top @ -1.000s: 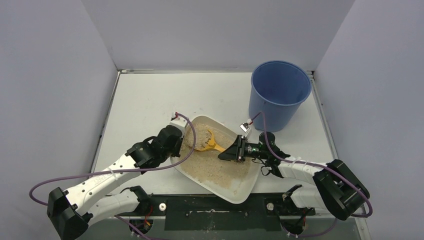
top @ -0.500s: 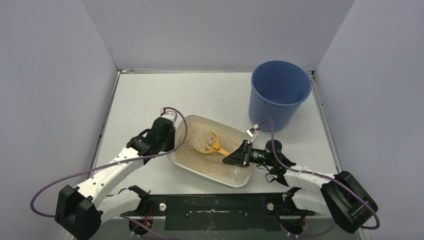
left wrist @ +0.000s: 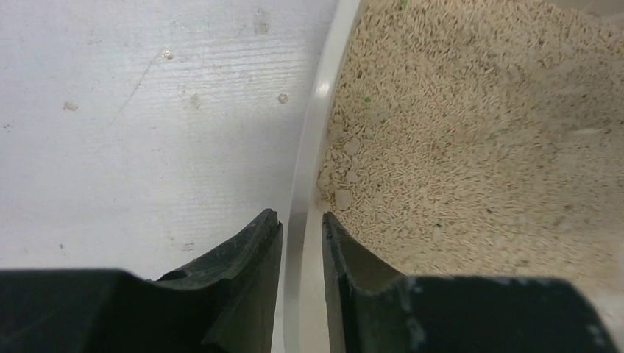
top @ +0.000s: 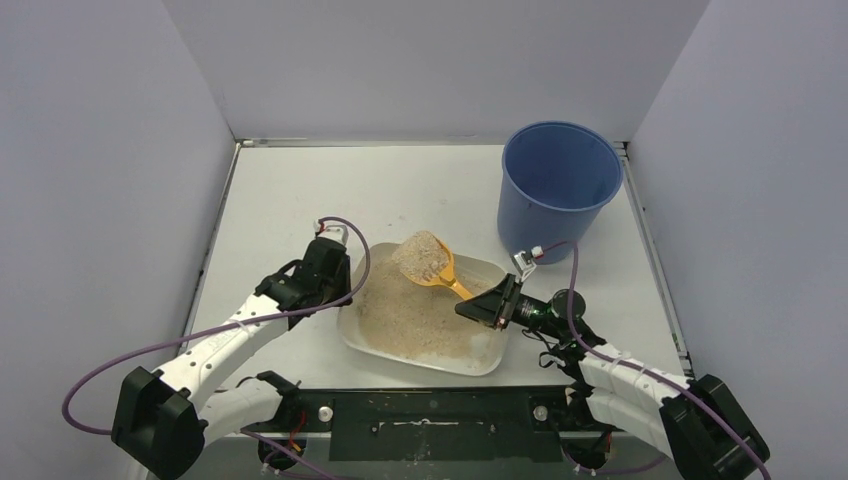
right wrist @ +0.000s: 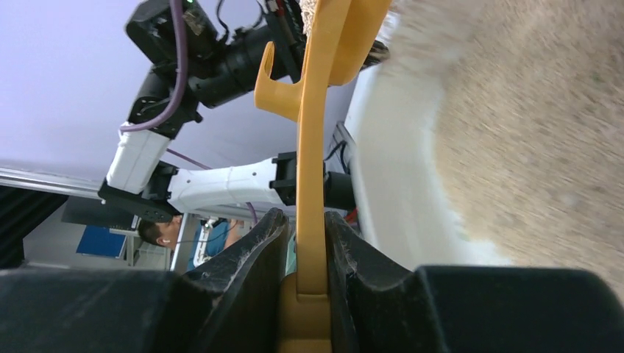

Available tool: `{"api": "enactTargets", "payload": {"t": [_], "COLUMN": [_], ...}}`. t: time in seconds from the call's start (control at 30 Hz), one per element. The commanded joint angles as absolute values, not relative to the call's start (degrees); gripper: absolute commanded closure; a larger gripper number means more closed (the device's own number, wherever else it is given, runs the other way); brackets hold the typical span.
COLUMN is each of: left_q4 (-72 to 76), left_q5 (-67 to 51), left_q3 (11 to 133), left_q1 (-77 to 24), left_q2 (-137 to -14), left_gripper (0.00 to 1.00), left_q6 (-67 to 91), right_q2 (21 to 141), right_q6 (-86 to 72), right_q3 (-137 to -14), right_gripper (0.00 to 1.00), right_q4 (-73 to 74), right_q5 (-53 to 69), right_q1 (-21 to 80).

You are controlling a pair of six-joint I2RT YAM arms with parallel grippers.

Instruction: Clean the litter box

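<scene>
The litter box point(top: 478, 358) is an off-white tray of beige litter at the table's near middle. My left gripper point(top: 343, 290) is slightly open around its left rim point(left wrist: 309, 147), one finger outside, one inside on the litter. My right gripper point(top: 482, 306) is shut on the handle of the orange scoop point(top: 445, 275), also seen in the right wrist view point(right wrist: 311, 169). The scoop head point(top: 425, 256) is heaped with litter and held above the box's far edge. The litter point(left wrist: 478, 132) fills the left wrist view's right side.
A tall blue bucket point(top: 558, 185) stands at the back right, just beyond the box. Grey walls close in the table point(top: 290, 200) on three sides. The arm bases and a black rail point(top: 430, 415) lie along the near edge.
The right gripper has lifted the scoop out of the litter, now loaded, and swung it toward the far side. The box has shifted and settled flat; the left gripper stays on its rim.
</scene>
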State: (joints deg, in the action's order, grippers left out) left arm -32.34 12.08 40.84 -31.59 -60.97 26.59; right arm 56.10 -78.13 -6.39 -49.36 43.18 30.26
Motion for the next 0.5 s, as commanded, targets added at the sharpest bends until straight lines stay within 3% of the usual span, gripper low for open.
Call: {"api": "enactTargets", "payload": {"t": [0.0,0.1,0.23,0.33,0.47], "left_q4": [-27.84,-27.99,-29.00,-29.64,-31.71], "left_q5": [12.69,12.90,13.66,14.12,15.14], "left_q3": [42.09,42.44,43.36,44.16,46.40], "left_q1": [-31.29,-31.27,-31.20,-31.20,-31.20], "left_q2": [-59.70,-60.12,-60.25,-59.64,-58.86], "left_gripper": [0.73,0.66,0.57,0.53,0.49], "left_q6": [28.90,28.77,28.73,28.24,27.23], "right_q2": [51.80,48.68,48.39,45.71,46.00], "right_q6": [-78.14,-77.70,-80.94,-80.70,-81.80], "right_q3": [-7.32,-7.27,-6.15,-5.26,-5.21], "right_gripper": [1.00,1.00,1.00,1.00,1.00], "right_q4": [-54.28,-47.97,-53.76,-46.51,-52.01], "right_q5": [40.94,39.66,40.35,37.16,38.59], "right_q1": [31.60,31.05,33.05,31.86,34.87]}}
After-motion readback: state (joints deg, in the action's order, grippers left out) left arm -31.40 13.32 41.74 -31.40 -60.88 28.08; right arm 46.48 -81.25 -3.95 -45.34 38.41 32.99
